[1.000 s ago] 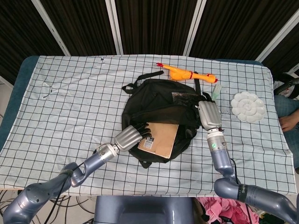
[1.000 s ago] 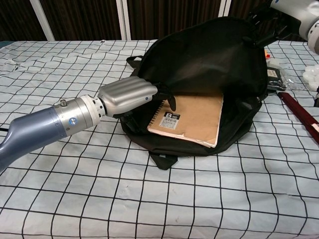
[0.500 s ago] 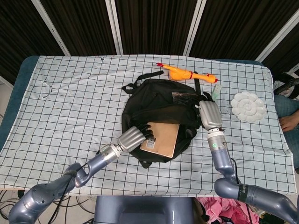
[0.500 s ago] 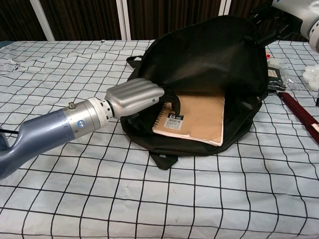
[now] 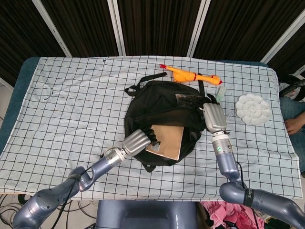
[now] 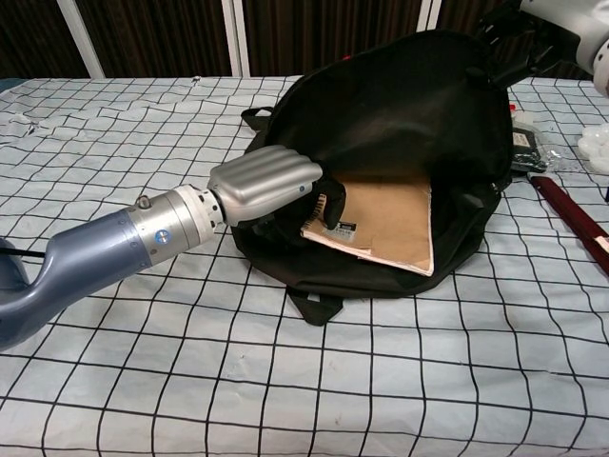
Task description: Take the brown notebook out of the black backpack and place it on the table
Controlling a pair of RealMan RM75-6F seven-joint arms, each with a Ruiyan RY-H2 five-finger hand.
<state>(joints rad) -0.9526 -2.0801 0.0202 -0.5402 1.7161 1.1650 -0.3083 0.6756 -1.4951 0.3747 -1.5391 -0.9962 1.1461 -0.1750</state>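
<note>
The black backpack lies flat on the checked cloth, its mouth open toward me. Inside the mouth the brown notebook shows, spiral edge to the left. My left hand reaches into the opening, and its dark fingers curl over the notebook's left edge by the label. In the chest view that edge of the notebook sits raised and tilted under the left hand. My right hand grips the backpack's upper flap at its right side and holds the bag up and open. The right hand is cut off at the frame's top corner.
A yellow rubber chicken lies behind the backpack. A white flower-shaped palette sits at the right, with a small clear bottle beside the bag. A dark red rod lies right of the backpack. Checked cloth spreads to the left.
My left hand has pushed further into the bag's mouth and closed its fingers over the notebook's spiral edge. That edge has lifted and the notebook has shifted slightly right. The right hand held still.
</note>
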